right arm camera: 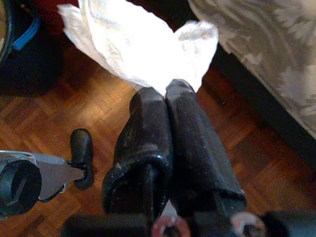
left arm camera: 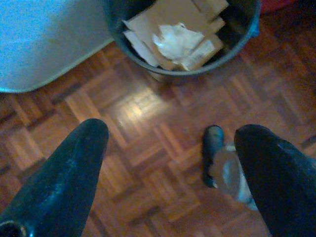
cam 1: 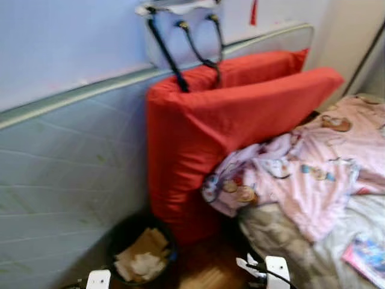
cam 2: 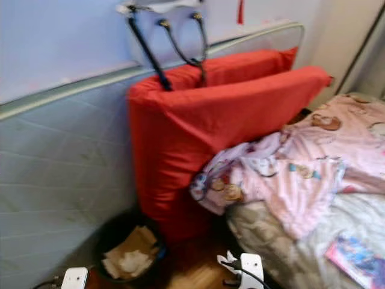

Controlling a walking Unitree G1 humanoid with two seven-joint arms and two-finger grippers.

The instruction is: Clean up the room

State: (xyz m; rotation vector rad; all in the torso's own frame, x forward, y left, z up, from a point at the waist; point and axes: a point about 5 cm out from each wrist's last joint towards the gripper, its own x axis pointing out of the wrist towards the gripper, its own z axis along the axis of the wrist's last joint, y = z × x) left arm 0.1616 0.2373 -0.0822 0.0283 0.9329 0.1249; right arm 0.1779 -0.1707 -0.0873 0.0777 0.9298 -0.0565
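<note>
Gripping: right gripper [right arm camera: 165, 91] pinched closed on a crumpled white tissue [right arm camera: 143, 44], held above the parquet floor [right arm camera: 69, 128] between bin and bed.
Left gripper [left arm camera: 170, 143]: fingers spread wide, nothing between them, hovering over the floor just short of the bin.
Bin [left arm camera: 237, 29]: dark, round, on the floor at the foot of the red cushion; holds cardboard scraps [left arm camera: 163, 19] and crumpled white paper [left arm camera: 177, 39].
Bed [cam 1: 283, 241]: right of the bin, grey patterned cover; pink blanket [cam 1: 313, 168] heaped on top; colourful book [cam 1: 367, 259] near the edge.
Cushion [cam 1: 228, 120]: large, red, upright, leaning on the mattress [cam 1: 66, 168] stood against the wall.
Bag [cam 1: 180, 30]: white, black handles, perched on the mattress top behind the cushion.
</note>
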